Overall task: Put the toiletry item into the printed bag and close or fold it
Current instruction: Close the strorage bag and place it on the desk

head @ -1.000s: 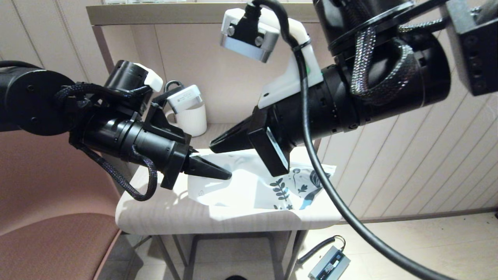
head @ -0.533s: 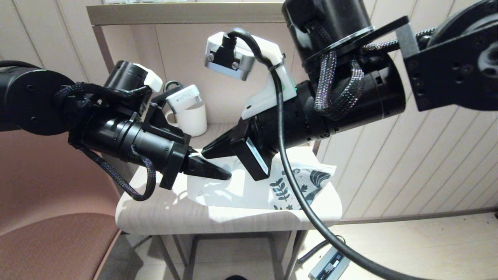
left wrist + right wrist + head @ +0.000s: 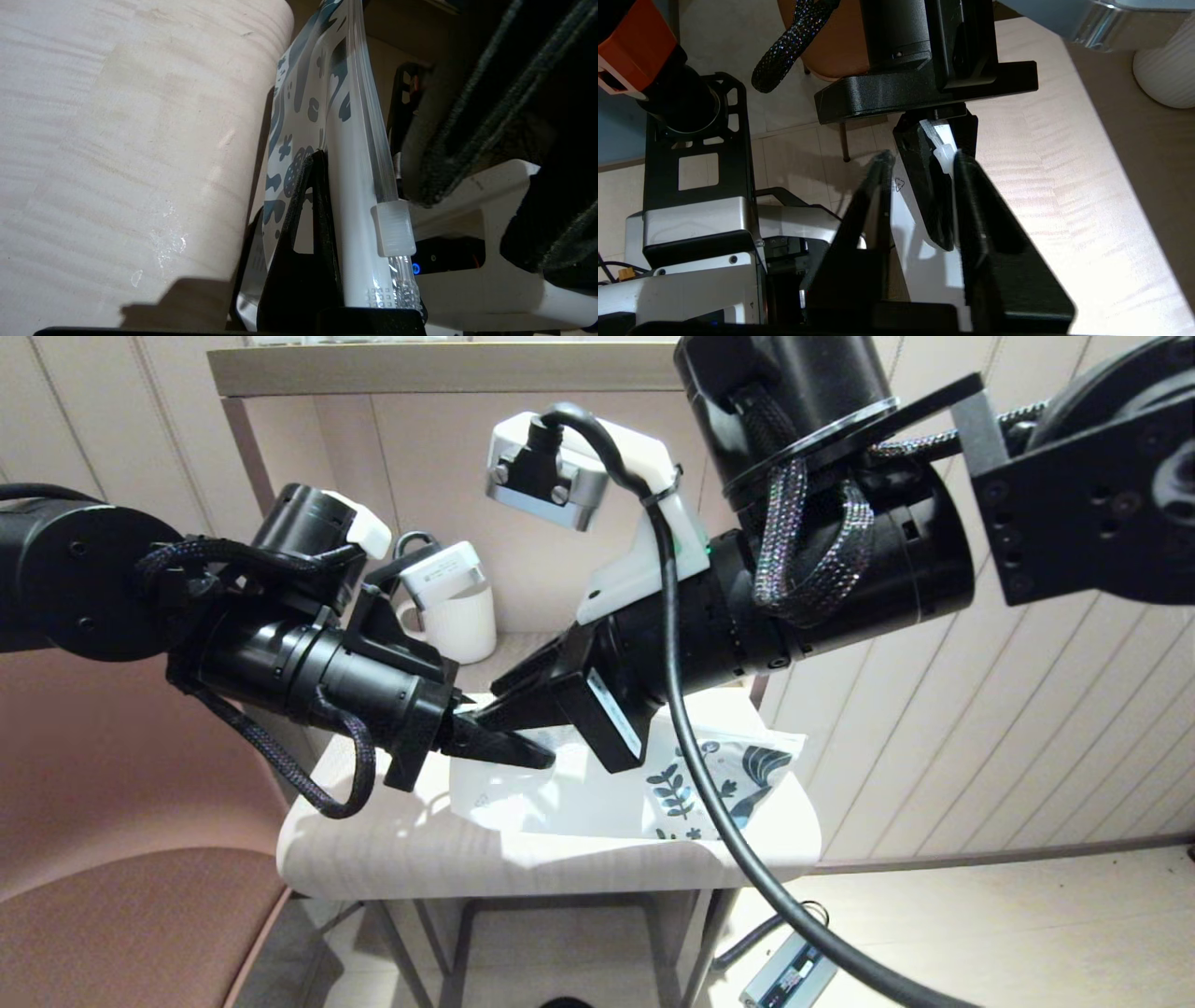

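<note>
Meanwhile the left gripper [image 3: 523,752] pinched the plain end of the printed bag [image 3: 597,784], which was held up above the small table [image 3: 392,849]. Opposite, the right gripper [image 3: 920,161] stood partly open around that same end.

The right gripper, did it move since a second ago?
Yes. The right gripper has slid leftward, away from the leaf print on the printed bag and closer to the left gripper, which pinches the bag.
</note>
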### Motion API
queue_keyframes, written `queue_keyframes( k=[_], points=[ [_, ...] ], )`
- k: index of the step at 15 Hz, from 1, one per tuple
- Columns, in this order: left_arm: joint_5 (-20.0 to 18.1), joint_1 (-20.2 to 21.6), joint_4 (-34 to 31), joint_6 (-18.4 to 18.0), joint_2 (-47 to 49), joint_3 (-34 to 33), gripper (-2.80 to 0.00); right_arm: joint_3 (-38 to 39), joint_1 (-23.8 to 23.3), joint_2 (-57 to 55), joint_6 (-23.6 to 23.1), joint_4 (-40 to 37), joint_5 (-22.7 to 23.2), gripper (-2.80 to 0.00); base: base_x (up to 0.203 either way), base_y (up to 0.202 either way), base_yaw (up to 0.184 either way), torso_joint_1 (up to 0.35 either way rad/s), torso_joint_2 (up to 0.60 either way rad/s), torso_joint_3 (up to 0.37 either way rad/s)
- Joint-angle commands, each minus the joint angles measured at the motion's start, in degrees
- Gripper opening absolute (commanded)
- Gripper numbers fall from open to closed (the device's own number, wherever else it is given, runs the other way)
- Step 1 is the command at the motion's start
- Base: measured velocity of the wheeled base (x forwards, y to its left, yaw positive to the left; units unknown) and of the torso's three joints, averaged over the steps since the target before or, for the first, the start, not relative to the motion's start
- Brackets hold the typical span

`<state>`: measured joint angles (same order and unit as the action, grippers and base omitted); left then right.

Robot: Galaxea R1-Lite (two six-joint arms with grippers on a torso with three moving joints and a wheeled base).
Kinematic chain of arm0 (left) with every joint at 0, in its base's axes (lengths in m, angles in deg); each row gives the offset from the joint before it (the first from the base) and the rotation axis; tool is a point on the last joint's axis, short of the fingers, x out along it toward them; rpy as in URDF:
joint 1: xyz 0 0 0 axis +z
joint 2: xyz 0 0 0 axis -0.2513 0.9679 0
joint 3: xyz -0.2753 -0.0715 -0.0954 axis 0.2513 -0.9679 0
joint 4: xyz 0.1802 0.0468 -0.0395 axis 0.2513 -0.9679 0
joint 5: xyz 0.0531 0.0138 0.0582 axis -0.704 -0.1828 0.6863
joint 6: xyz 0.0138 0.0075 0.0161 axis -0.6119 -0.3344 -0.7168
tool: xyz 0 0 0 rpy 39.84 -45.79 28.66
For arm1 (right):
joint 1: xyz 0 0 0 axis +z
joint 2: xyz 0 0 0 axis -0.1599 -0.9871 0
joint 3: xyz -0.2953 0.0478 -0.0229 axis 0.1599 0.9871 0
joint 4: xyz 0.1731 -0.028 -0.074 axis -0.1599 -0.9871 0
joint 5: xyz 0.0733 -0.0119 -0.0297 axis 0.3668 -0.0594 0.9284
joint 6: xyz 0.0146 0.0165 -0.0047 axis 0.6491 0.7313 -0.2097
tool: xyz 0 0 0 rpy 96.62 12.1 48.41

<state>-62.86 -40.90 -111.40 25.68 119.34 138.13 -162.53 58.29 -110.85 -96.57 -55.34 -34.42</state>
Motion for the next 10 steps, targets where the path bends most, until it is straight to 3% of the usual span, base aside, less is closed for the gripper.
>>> queue_keyframes(
  k=[1, 10],
  points=[
    [-0.3, 0.0, -0.2, -0.1, 0.0, -0.1, -2.8, 0.0, 0.0, 0.0, -0.1, 0.0, 0.1, 0.0, 0.0, 0.0, 0.0, 0.0, 0.0, 0.0],
    [-0.4, -0.3, -0.1, -0.4, 0.0, -0.4, -2.8, 0.0, -0.1, -2.0, -0.1, 1.5, 0.0, 0.0, 0.0, 0.0, 0.0, 0.0, 0.0, 0.0]
  ],
)
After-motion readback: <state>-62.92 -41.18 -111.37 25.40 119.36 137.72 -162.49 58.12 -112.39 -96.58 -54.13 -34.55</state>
